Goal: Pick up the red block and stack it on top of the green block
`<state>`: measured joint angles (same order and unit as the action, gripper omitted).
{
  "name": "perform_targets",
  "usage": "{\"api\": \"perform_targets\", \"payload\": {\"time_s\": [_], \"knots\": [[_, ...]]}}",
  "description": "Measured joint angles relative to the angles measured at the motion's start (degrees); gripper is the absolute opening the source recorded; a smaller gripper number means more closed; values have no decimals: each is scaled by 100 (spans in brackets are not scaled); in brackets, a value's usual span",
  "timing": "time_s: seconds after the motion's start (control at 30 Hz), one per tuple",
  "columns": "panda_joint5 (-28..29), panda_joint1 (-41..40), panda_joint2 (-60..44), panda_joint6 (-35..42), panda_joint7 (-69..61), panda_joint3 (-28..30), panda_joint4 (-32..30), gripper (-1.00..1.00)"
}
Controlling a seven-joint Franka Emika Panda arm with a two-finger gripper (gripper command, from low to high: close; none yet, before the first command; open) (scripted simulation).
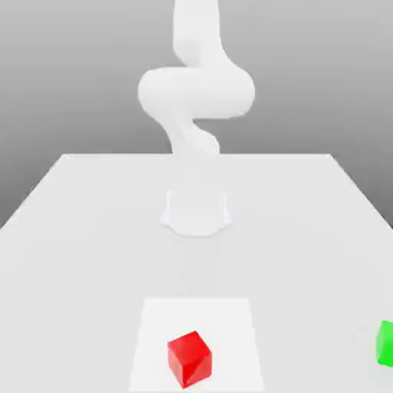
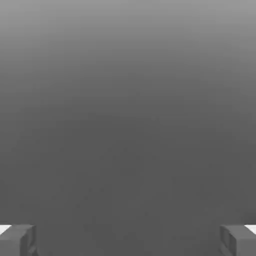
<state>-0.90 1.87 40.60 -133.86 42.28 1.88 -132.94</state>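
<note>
Red block (image 1: 189,358) and green block (image 1: 386,343) sit well apart on the table (image 1: 77,230).
The claw (image 2: 128,240) is spread wide, holding nothing.

The exterior view looks from in front of the arm (image 1: 196,100), raised and tilted down across the white table (image 1: 92,230), facing the arm's base at mid distance; the red block (image 1: 189,359) and green block (image 1: 386,343) sit nearest the lens. The hand view rides on the end effector (image 2: 128,240) (both fingertips (image 2: 20,240) at its edge), facing blank grey; the views share no surface
</note>
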Motion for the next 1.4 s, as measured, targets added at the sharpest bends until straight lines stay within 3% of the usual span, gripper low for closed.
{"api": "perform_targets", "payload": {"time_s": [0.47,0.8,0.97,1.0,1.23,1.4], "knots": [[-591,720,-2958,-1164,-2058,717,-647,0],[-410,734,-4969,-2033,-3065,782,-1105,0],[-687,550,-5996,-2827,-3370,541,-1004,0],[-737,509,-6133,-2940,-3408,489,-984,-100],[-722,506,-6130,-2930,-3397,489,-984,-100],[-345,659,-5243,-2183,-3126,681,-1116,-100]]}}
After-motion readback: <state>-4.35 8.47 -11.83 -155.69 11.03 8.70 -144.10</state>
